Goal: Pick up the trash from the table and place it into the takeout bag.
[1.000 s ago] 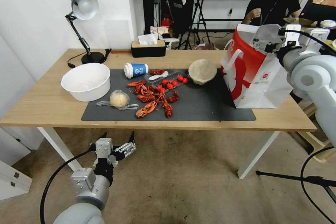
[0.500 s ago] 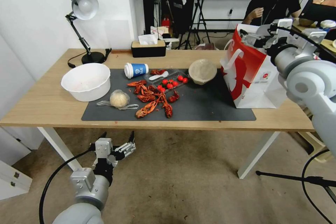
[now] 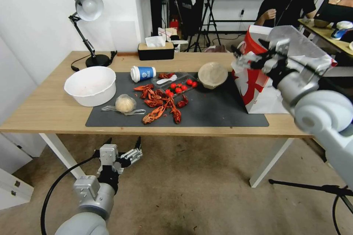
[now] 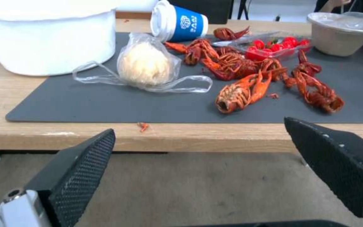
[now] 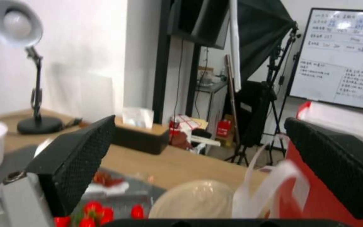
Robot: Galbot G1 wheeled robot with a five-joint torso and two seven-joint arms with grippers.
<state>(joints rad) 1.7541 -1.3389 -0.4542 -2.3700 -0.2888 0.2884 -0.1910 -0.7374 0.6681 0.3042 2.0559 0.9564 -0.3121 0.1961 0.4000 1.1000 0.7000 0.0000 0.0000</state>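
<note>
Head view: takeout bag (image 3: 263, 91) upright on the table (image 3: 51, 110); right gripper (image 3: 247, 55) at its red face, fingers spread, empty. Crayfish shells (image 3: 161, 104) left of the bag on the mat. Left gripper (image 3: 123, 147) below the table edge — open.

Left wrist view: wrapped ball (image 4: 146, 64), paper cup (image 4: 179, 20), lidded container (image 4: 343, 33).

Right wrist view: bag handle (image 5: 265, 186) between the open fingers.
</note>
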